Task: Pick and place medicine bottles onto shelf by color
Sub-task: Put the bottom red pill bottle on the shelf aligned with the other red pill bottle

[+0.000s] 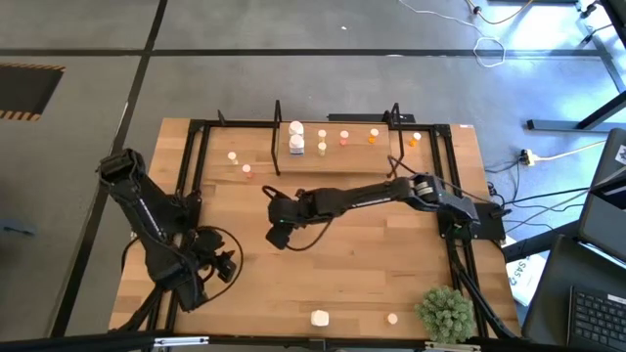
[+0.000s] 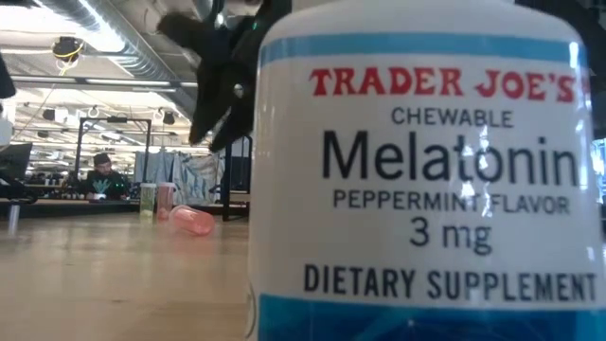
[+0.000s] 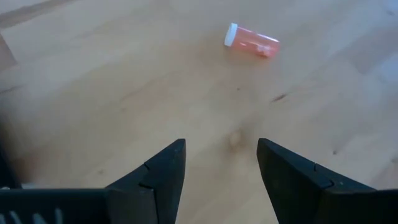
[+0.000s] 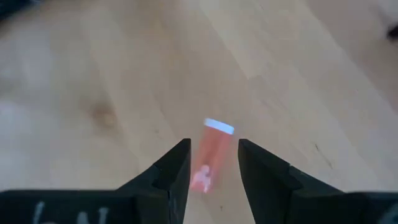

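Translucent pink cylindrical bottle lies on the table below right gripper fingers.

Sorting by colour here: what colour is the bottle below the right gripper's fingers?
Pale pink-orange with a white cap, seen best in the right wrist view.

Overhead sees the whole table; the low camera sits against a white bottle; wrists look down closely.

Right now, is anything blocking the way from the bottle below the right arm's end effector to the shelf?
Nothing visible does. The right end effector is above a pink bottle lying on bare wood at mid-table. In the high view the table between it and the shelf shows only wood; one small pink and one small yellow-green bottle sit off to the left side.
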`<move>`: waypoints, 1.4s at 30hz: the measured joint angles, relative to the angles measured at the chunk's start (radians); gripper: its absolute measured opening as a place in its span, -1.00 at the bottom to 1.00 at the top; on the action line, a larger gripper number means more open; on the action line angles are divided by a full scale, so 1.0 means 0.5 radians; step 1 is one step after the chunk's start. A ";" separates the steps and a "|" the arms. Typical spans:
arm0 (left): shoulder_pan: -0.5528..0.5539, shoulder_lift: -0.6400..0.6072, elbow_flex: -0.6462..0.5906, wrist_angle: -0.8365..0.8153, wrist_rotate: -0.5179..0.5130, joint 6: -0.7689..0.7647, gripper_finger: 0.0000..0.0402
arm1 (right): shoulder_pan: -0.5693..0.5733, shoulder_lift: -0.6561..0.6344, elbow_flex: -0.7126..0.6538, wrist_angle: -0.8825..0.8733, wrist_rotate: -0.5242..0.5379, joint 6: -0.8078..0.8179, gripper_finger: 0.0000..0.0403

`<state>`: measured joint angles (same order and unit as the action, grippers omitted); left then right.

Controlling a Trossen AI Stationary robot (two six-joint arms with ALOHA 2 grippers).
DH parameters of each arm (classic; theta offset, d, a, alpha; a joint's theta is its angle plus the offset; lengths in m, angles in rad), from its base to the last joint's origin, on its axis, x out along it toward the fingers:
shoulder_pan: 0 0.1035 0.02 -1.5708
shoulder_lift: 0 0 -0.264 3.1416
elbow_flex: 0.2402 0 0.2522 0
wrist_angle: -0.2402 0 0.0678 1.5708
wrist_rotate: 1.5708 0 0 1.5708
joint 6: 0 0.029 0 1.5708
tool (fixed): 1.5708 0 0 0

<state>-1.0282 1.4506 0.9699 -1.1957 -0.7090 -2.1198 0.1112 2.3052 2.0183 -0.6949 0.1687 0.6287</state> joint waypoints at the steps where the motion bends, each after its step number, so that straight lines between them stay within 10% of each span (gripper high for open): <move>1: -0.019 0.000 0.000 0.000 -0.001 -0.020 -0.04 | -0.017 0.023 0.021 -0.041 -0.014 0.043 -0.33; 42: -0.095 0.001 0.000 0.008 -0.008 -0.158 -0.04 | -0.060 0.310 0.039 0.222 -0.290 0.092 -0.33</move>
<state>-1.0756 1.4509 0.9699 -1.1915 -0.7129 -2.1986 0.0810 2.4601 2.0377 -0.5840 0.0238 0.6746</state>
